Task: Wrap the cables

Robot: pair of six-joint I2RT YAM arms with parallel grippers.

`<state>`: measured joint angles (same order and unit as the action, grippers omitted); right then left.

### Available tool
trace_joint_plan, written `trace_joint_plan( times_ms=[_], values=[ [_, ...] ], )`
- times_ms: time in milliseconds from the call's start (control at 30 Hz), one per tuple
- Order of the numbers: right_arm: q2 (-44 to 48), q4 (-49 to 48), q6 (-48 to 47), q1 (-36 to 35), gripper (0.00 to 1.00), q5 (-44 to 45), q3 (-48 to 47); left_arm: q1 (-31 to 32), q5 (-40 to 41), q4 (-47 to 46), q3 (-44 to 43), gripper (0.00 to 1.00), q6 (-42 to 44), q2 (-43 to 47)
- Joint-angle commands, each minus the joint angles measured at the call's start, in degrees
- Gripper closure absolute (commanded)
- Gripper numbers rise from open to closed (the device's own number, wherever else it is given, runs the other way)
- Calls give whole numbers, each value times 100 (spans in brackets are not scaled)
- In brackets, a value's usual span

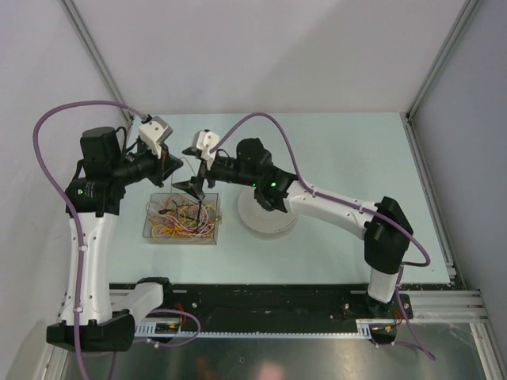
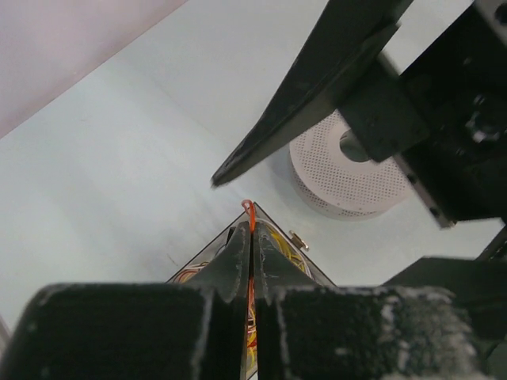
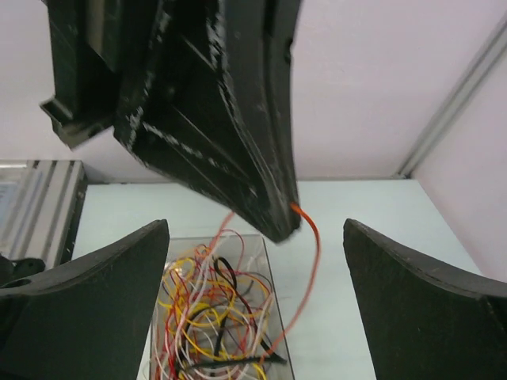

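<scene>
Orange and thread-thin, one cable (image 2: 248,207) is pinched between the closed fingers of the left gripper (image 2: 251,231), raised above the clear box (image 1: 181,240) on the desk (image 1: 341,150). The other cables (image 1: 186,218) lie tangled inside the box. The right gripper (image 1: 192,188) hangs above the box, fingers spread wide, holding nothing. A white perforated spool (image 1: 261,222) sits just right of the box.

cables (image 1: 186,218) in box (image 1: 148,229) | spool (image 1: 261,224) just right of box | both on table (image 1: 341,158)
</scene>
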<state>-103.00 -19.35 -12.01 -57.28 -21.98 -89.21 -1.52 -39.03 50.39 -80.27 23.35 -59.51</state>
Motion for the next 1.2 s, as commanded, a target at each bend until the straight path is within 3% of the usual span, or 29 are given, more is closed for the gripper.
trace_joint_plan(
  times_ms=[0, 200, 400, 533, 667, 733, 800, 833, 900, 1033, 1167],
  values=[
    [-346, -538, 270, -159, 6, -41, -524, -33, -422, -65, -265, 100, -170, 121],
    [-702, -656, 754, -220, 13, 120, -790, -39, -594, -69, -413, 100, -321, 173],
    [-819, -694, 1146, -237, 29, 178, -755, -33, -414, -97, -609, 100, -573, 152],
    [-822, -639, 1334, -239, 51, 158, -698, -34, -241, -187, -689, 100, -815, 157],
    [-760, -654, 1359, -227, 88, 145, -681, -33, -72, -289, -778, 100, -1129, 121],
    [-722, -692, 1403, -230, 97, 195, -695, -44, 129, -312, -847, 81, -1311, 59],
    [-667, -716, 1465, -205, 99, 223, -723, -66, 472, -324, -922, 46, -1581, -38],
    [-637, -718, 1504, -192, 100, 239, -735, -115, 618, -331, -969, 33, -1729, -93],
    [-566, -712, 1571, -145, 100, 273, -748, -260, 823, -349, -1042, 15, -1940, -214],
    [-466, -690, 1591, -39, 100, 390, -843, -685, 873, -594, -782, 6, -1986, -406],
    [-459, -635, 1755, 92, 100, 540, -973, -1340, -3, -794, -93, 6, -1585, -663]
  ],
)
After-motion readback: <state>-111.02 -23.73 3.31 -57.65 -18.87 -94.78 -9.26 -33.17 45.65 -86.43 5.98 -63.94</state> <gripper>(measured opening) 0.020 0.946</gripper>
